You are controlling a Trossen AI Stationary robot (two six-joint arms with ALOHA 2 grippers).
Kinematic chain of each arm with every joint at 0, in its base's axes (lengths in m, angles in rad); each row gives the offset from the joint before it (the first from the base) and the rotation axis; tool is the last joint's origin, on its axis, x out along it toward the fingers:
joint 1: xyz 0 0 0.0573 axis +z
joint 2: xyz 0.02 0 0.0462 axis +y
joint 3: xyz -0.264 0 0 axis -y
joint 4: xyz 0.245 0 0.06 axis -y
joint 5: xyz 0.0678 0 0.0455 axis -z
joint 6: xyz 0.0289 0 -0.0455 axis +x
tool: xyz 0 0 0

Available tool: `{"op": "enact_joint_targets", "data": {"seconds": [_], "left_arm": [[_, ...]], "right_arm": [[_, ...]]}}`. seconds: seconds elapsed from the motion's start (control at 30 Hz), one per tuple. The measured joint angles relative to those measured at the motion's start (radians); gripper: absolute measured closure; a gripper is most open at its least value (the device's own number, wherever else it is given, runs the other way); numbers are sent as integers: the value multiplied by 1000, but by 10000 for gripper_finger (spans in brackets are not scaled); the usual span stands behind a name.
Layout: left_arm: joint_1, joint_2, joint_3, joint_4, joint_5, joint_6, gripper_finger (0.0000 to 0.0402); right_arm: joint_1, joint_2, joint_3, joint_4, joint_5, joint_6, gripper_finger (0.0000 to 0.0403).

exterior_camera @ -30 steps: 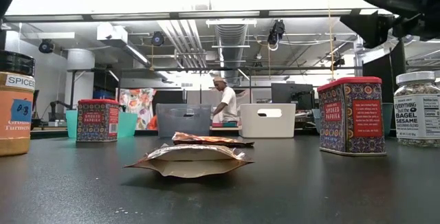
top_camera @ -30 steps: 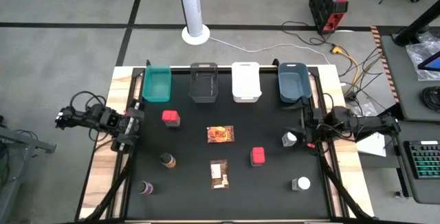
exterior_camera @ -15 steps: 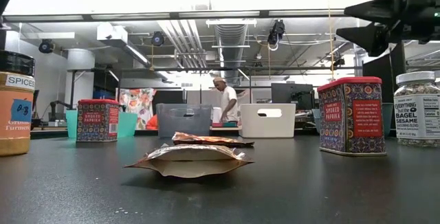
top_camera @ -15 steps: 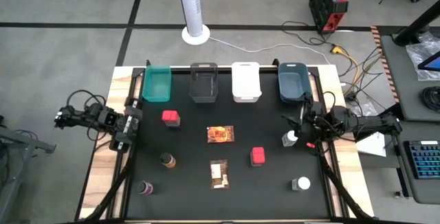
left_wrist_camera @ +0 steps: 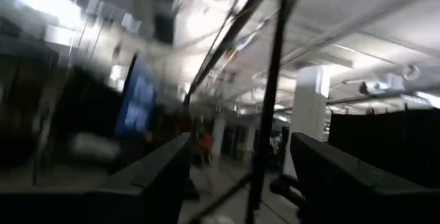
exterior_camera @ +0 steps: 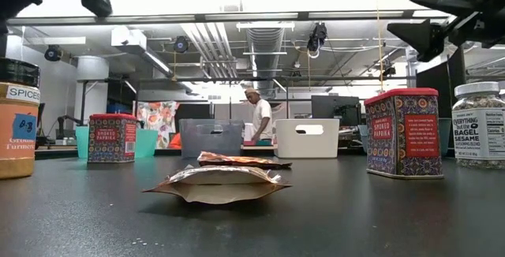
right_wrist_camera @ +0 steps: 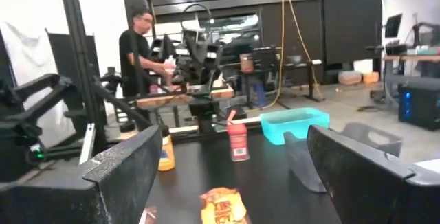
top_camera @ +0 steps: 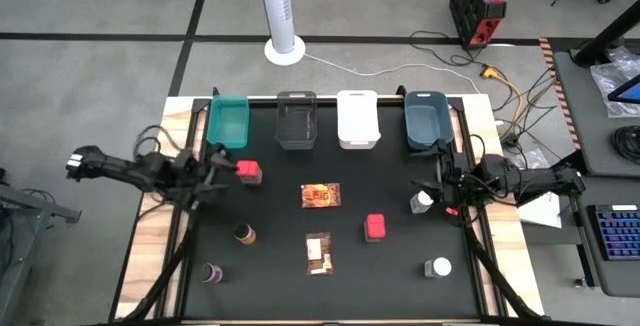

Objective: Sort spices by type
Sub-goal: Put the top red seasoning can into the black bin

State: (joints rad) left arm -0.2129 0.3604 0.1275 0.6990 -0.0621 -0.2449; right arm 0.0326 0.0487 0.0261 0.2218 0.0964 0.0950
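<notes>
Teal bin (top_camera: 228, 123), grey bin (top_camera: 296, 120), white bin (top_camera: 358, 119), blue bin (top_camera: 427, 120) along table's far edge.

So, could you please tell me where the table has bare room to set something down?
Bare mat lies between the front packet and white-capped jar, and between the back red tub and grey bin. It is crowded around the right claw.

Two flat packets (exterior_camera: 217, 184) lie mid-table, one behind the other, flanked by red tubs (exterior_camera: 111, 138) (one far left, one nearer right) before four bins (exterior_camera: 308, 138); a person (exterior_camera: 258, 120) stands behind.
</notes>
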Motion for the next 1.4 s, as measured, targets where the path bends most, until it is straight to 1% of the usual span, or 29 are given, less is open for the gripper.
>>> {"op": "enact_joint_targets", "data": {"seconds": [0.1, 0.17, 0.27, 0.33, 0.47, 0.53, 0.6, 0.7, 0.8, 0.93, 1.03, 1.13, 1.27, 1.4], "left_arm": [[-11, 146, 32, -8, -12, -72, 168], [-26, 251, 76, -9, -55, -79, 168], [-46, 399, 175, -27, -78, -79, 168], [-57, 479, 255, -92, -78, -78, 168], [-69, 607, 432, -325, -78, -79, 168], [-71, 663, 513, -452, -94, -92, 168], [-72, 713, 595, -615, -136, -125, 168], [-71, 779, 713, -915, -193, -180, 168], [-72, 841, 833, -1201, -196, -228, 168], [-71, 917, 991, -1585, -190, -236, 168], [-57, 961, 1085, -1805, -203, -208, 168], [-38, 976, 1134, -1900, -286, -185, 168], [4, 957, 1134, -1895, -319, -123, 168], [46, 906, 1097, -1895, -402, -132, 168]], "right_arm": [[0, 0, 0, -10, 0, 22, 48], [0, 1, 0, -16, 0, 38, 48], [8, 0, 0, -28, -2, 49, 48], [17, 1, 0, -35, -3, 57, 48], [33, 1, 0, -67, -3, 62, 48], [34, 1, 0, -86, -3, 63, 48], [35, 1, 0, -101, -3, 64, 48], [35, 1, 0, -108, -3, 64, 48], [35, 1, 0, -115, -3, 64, 48], [35, 1, 0, -114, -1, 63, 48], [35, 1, 0, -119, 0, 61, 48], [32, 1, 0, -136, 6, 49, 48], [32, 0, 0, -144, 21, 21, 48], [32, -1, 0, -134, 74, 17, 48]]}}
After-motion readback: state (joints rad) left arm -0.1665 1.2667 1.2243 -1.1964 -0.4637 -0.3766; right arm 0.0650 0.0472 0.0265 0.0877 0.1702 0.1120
